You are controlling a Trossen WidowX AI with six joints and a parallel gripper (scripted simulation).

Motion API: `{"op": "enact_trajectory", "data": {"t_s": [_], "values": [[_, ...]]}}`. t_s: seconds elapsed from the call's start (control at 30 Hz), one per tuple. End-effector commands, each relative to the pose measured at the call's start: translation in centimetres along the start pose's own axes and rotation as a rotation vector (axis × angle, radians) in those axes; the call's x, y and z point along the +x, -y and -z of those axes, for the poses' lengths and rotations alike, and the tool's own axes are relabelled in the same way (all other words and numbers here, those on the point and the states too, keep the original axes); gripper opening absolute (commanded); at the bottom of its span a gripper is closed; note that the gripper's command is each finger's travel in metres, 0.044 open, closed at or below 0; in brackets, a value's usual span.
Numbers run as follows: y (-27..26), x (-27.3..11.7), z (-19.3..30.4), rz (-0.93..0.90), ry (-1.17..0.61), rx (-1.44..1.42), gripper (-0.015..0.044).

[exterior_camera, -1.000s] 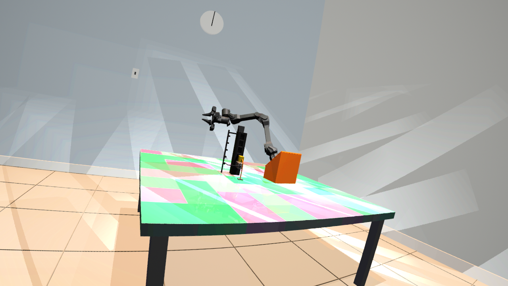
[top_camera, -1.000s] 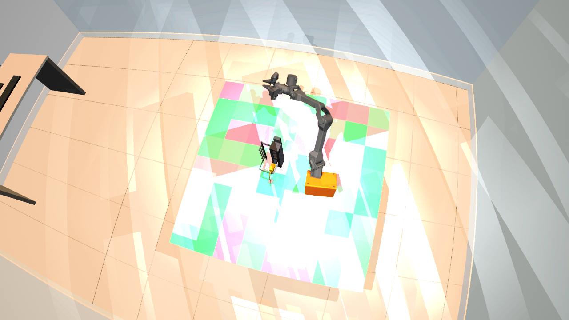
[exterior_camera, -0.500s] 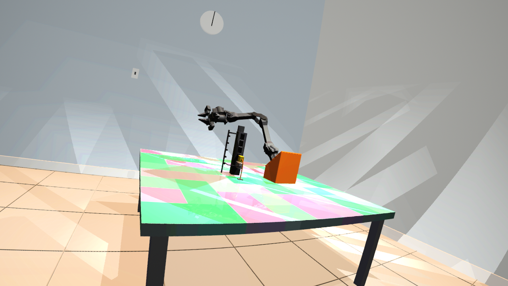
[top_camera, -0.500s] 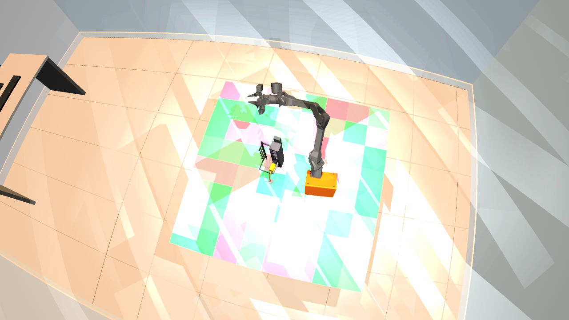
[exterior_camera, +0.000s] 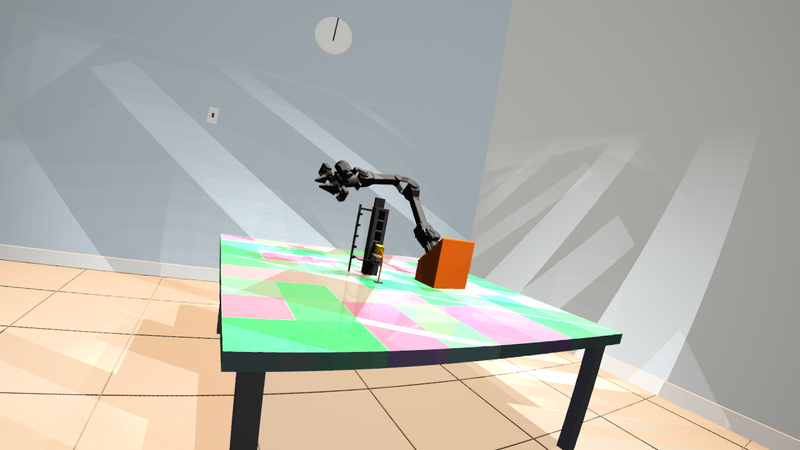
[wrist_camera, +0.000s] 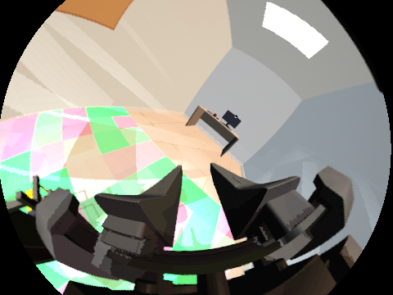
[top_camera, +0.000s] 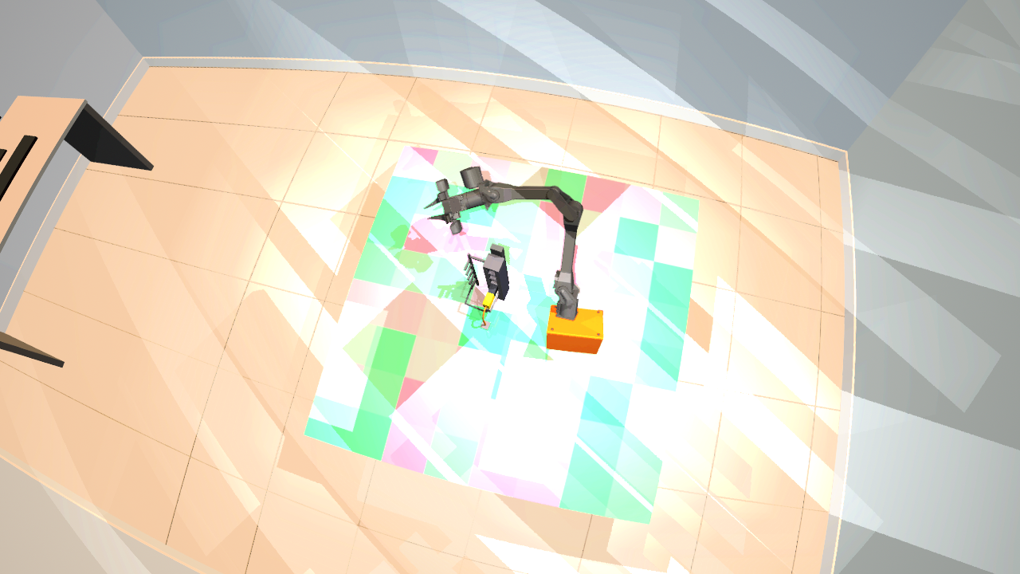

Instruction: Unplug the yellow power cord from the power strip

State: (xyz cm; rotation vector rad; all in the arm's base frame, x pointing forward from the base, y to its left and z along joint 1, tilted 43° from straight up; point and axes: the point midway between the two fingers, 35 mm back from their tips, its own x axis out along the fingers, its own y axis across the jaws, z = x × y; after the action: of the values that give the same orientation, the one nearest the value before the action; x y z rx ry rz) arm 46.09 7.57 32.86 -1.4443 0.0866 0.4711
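The black power strip [top_camera: 503,281] [exterior_camera: 375,226] stands upright on the table. The yellow plug [top_camera: 488,300] [exterior_camera: 379,249] is at the strip's lowest socket, and a bit of yellow shows at the left edge of the wrist view [wrist_camera: 29,193]. Its thin orange cord [top_camera: 484,316] [exterior_camera: 380,269] hangs down to the table top. How deep the plug sits cannot be told. My gripper [top_camera: 427,213] [exterior_camera: 317,183] [wrist_camera: 196,167] is partly open with nothing between its fingers. It is in the air, higher than the strip and beyond its top end, pointing away from the arm's base, touching nothing.
A thin dark rack [exterior_camera: 354,240] with several short pegs stands beside the strip, joined to it by bars. The orange base block [top_camera: 574,340] [exterior_camera: 454,262] carries the arm on the multicoloured table [top_camera: 388,356] [exterior_camera: 304,358]. A desk [top_camera: 46,128] stands off to the left.
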Motion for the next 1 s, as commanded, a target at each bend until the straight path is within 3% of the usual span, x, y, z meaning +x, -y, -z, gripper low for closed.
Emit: {"op": "enact_trajectory", "data": {"t_s": [0.0,0.3,0.47,0.7,0.97], "values": [[-3.2,1.5,-3.0,-0.099,0.023,0.045,0.0160],[-8.8,3.3,-8.1,-0.244,0.032,0.131,0.0160],[-15.3,4.1,-8.0,-0.436,-0.095,0.157,0.0160],[-25.7,2.4,-7.1,-0.735,-0.369,0.104,0.0160],[-34.7,-3.5,-4.5,-0.983,-0.774,-0.177,0.0160]]}}
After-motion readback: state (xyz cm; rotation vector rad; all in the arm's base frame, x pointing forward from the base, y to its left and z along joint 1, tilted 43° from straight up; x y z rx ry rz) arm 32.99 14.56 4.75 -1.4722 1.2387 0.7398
